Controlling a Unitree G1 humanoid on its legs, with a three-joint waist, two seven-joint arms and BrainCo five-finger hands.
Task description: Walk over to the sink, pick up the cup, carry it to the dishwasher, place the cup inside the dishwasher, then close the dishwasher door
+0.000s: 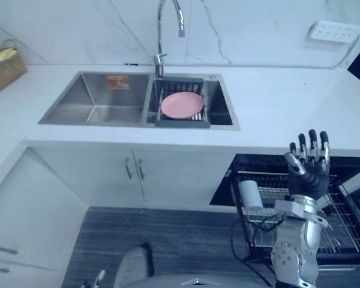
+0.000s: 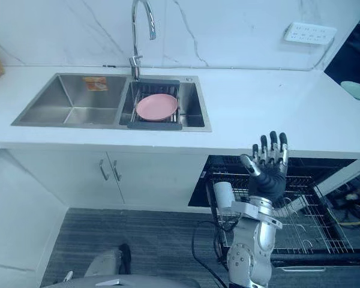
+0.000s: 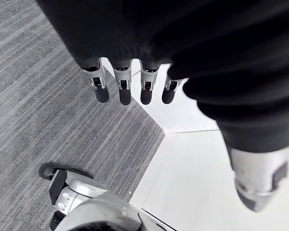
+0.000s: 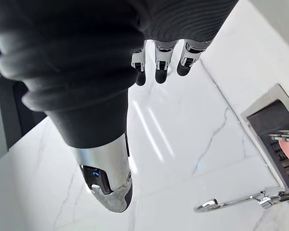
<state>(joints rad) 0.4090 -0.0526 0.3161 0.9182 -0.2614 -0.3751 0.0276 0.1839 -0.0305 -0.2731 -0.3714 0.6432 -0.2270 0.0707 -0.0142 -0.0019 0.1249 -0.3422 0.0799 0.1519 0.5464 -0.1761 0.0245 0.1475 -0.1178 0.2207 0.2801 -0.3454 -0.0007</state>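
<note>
A white cup (image 1: 250, 195) lies on its side at the left end of the pulled-out wire rack (image 1: 348, 222) of the open dishwasher, under the counter's right part. My right hand (image 1: 309, 171) is raised just right of the cup, above the rack, open with fingers straight and spread, holding nothing. In the right wrist view its fingers (image 4: 159, 60) point at the marble wall. My left hand (image 3: 123, 86) hangs low over the grey floor with straight fingers, also holding nothing.
A double steel sink (image 1: 96, 99) is set in the white counter, with a pink plate (image 1: 182, 104) on a rack in its right basin under the faucet (image 1: 168, 30). A woven basket (image 1: 3, 69) stands far left. White cabinet doors (image 1: 132, 171) are below.
</note>
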